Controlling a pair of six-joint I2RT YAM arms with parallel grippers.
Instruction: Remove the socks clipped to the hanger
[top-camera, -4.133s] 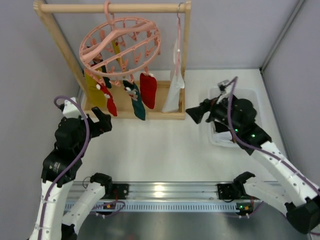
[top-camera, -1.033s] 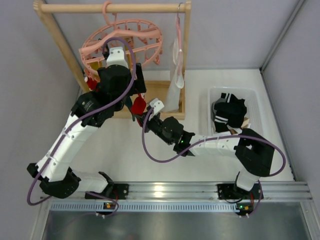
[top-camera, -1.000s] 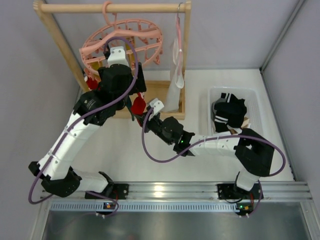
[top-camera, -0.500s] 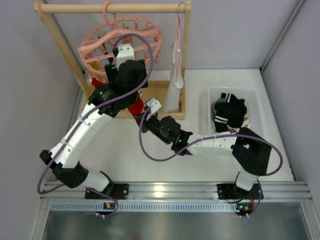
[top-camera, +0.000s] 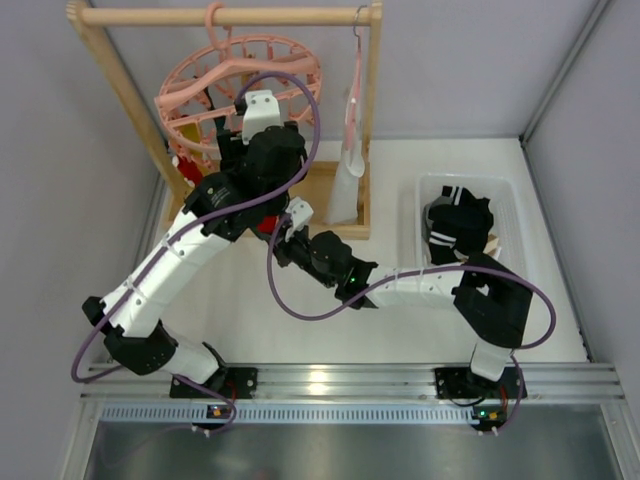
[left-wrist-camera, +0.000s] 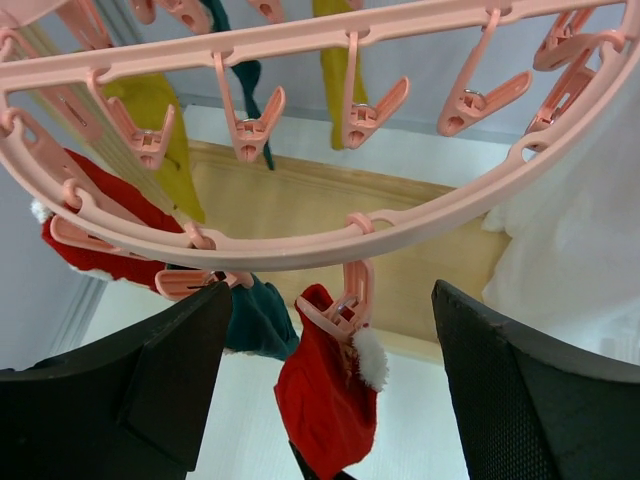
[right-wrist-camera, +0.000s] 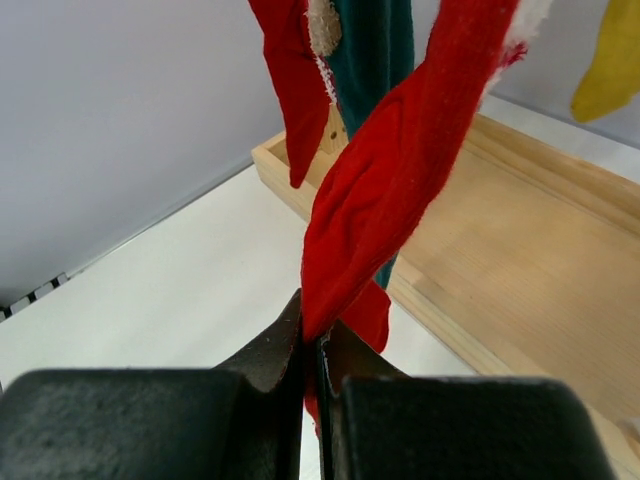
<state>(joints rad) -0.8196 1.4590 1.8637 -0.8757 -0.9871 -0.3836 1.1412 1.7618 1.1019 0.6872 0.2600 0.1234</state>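
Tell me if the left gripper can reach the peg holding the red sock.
Probably yes: the open left gripper faces that peg with nothing between, and the right gripper pinches the red sock lower down.

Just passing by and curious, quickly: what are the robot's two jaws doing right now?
Left gripper: jaws open, holding nothing, close to the hanger.
Right gripper: jaws shut on a hanging red sock.

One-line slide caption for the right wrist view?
Right gripper pinches the hanging red sock near its lower end, teal sock behind, wooden rack base beyond.
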